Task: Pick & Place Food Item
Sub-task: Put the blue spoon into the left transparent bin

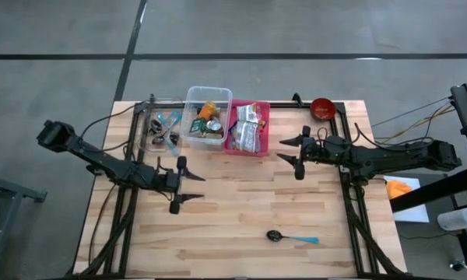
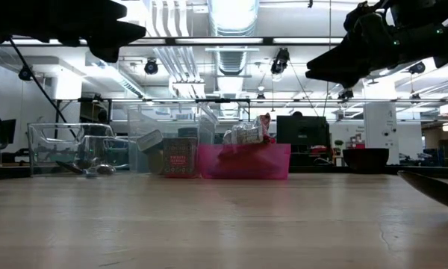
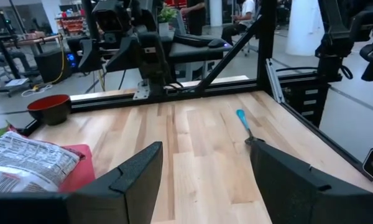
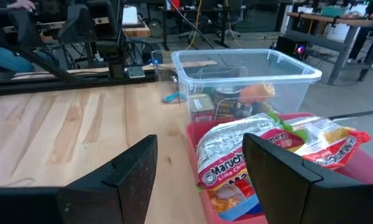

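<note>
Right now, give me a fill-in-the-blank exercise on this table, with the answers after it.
1. The ramen packets lie in the ____ bin.
2. The spoon with the blue handle lies on the bare ____, apart from the bins.
3. The dark red bowl stands at the table corner nearer the ____ gripper.
4. Both the left gripper and the right one have their fingers ____, holding nothing.

Answers: pink; table; right; open
</note>
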Robot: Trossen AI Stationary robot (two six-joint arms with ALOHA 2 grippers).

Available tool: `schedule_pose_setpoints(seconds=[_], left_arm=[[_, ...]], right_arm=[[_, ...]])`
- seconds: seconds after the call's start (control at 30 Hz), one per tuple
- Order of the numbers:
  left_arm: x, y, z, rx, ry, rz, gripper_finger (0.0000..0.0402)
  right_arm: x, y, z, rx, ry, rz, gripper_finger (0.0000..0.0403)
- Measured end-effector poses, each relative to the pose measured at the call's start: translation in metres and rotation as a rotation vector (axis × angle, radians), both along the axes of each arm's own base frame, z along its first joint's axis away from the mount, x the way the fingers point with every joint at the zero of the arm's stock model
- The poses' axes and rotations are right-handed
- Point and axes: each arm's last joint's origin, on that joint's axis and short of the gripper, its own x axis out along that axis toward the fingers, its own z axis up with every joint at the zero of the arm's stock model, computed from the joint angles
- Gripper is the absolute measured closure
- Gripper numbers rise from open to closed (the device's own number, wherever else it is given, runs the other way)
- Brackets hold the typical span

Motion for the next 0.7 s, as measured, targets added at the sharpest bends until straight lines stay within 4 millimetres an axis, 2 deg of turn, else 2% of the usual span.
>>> schedule_pose_setpoints(seconds=[0.27,0.37,0.53,0.7], left_arm=[[0.000,0.000,0.000,0.001,0.001,-0.001,0.0158],[0.000,0.000,-0.001,0.003,0.005,-0.001,0.0158],[-0.001,0.000,-0.003,0.012,0.022,-0.002,0.0158],[-0.001,0.000,-0.005,0.015,0.030,-0.002,0.0158]], right_arm=[[0.000,0.000,0.000,0.006,-0.002,-0.002,0.0168],[0.000,0.000,0.001,0.105,-0.036,-0.017,0.0168],[0.001,0.000,0.010,0.318,-0.188,-0.036,0.0168],[0.001,0.000,0.012,0.390,-0.218,-0.041,0.0168]])
